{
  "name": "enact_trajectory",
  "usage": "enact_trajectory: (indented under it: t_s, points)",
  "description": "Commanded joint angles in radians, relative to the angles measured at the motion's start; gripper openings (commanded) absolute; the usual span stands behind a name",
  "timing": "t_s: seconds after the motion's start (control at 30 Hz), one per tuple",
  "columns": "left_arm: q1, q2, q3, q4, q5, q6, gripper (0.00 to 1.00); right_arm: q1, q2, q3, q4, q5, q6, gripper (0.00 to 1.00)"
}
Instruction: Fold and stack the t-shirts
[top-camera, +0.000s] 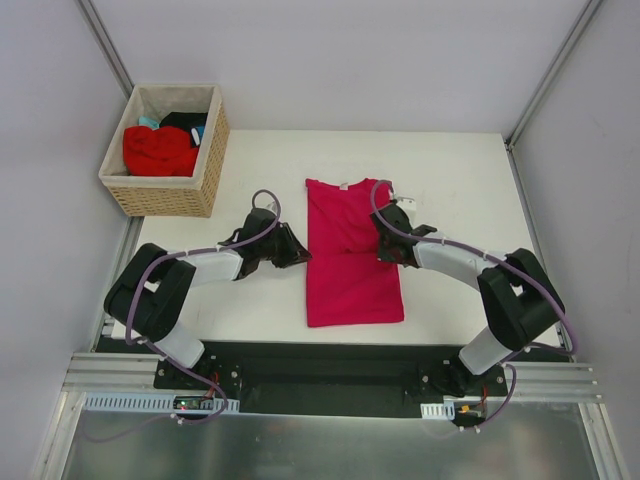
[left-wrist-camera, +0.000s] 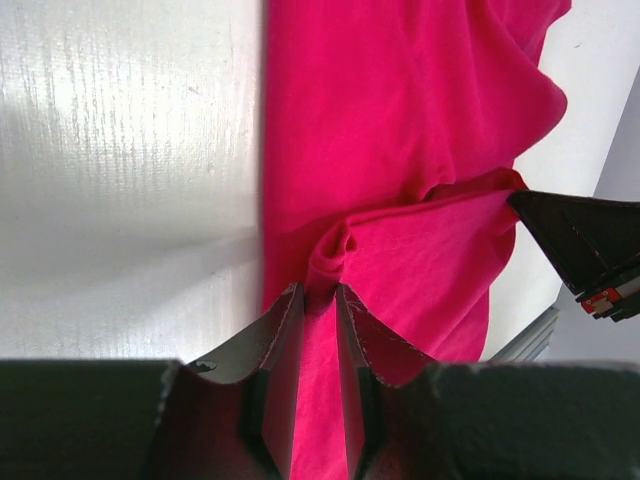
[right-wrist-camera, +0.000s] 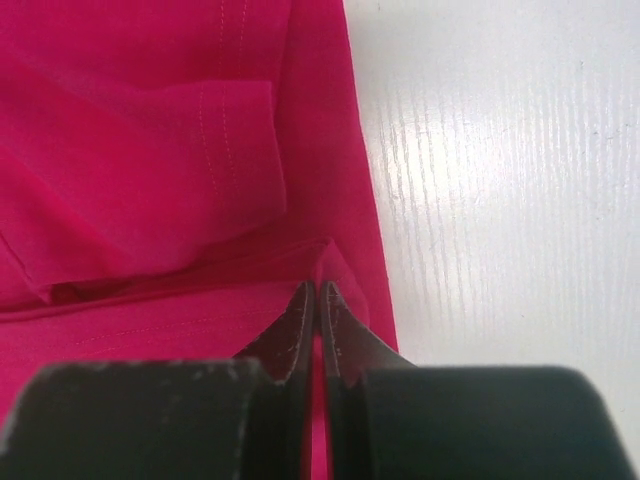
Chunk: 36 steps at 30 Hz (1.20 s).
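Leftmost, at the far left corner, a wicker basket (top-camera: 165, 197) sat on the desk (top-camera: 240, 305). It held a bunched red t-shirt (top-camera: 158, 150), with a black t-shirt (top-camera: 187, 121) and a scrap of a teal t-shirt (top-camera: 148, 122) behind it against the far wall.

Next came the left arm, reaching from its base toward the middle of the desk. The left hand (top-camera: 298, 252) met the left edge of the crimson-pink t-shirt (top-camera: 350, 270) about halfway along its length. From the left wrist camera the left hand (left-wrist-camera: 318, 295) had its fingers (left-wrist-camera: 285, 330) only narrowly apart, a raised ridge of pink cloth (left-wrist-camera: 400, 150) pinched between them.

At the centre, the crimson-pink t-shirt lay flat on the desk as a long, narrow strip. Its collar was at the far end with a small neck label (top-camera: 343, 185) showing, and its hem was nearest the arm bases.

On the right, the right hand (top-camera: 388, 245) lay over the shirt's right side, level with the left hand. In the right wrist view the right hand (right-wrist-camera: 317, 292) had its fingertips (right-wrist-camera: 300, 305) all but touching, nipping a thin fold of the shirt (right-wrist-camera: 150, 150) near its right edge. A sleeve (right-wrist-camera: 235, 150) with a stitched hem was folded inward just beyond, and bare white desk (right-wrist-camera: 500, 200) ran alongside.
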<state>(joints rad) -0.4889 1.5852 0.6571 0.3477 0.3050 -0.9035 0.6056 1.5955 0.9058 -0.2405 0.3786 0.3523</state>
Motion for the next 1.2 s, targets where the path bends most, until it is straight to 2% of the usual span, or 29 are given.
enact_trajectory:
  t_s: [0.0,0.13,0.17,0.2,0.53,1.17]
  points:
    - [0.010,-0.030,0.036,-0.032,-0.010,0.023,0.19,-0.004,-0.057,0.005,-0.008,0.036,-0.013,0.01]
    - [0.010,-0.013,0.035,-0.029,-0.009,0.021,0.18,-0.004,-0.058,0.002,-0.010,0.042,-0.013,0.01]
    - [0.010,-0.007,0.035,-0.027,-0.010,0.025,0.14,-0.004,-0.055,0.005,-0.010,0.040,-0.015,0.01]
    - [0.010,-0.001,0.036,-0.027,-0.010,0.025,0.00,-0.003,-0.055,0.007,-0.010,0.036,-0.013,0.01]
    - [0.010,0.053,0.042,0.004,0.006,0.026,0.00,-0.007,-0.057,0.012,-0.016,0.043,-0.021,0.01]
    - [0.007,0.033,0.070,0.002,0.013,0.025,0.00,-0.026,-0.094,0.021,-0.040,0.091,-0.026,0.01]
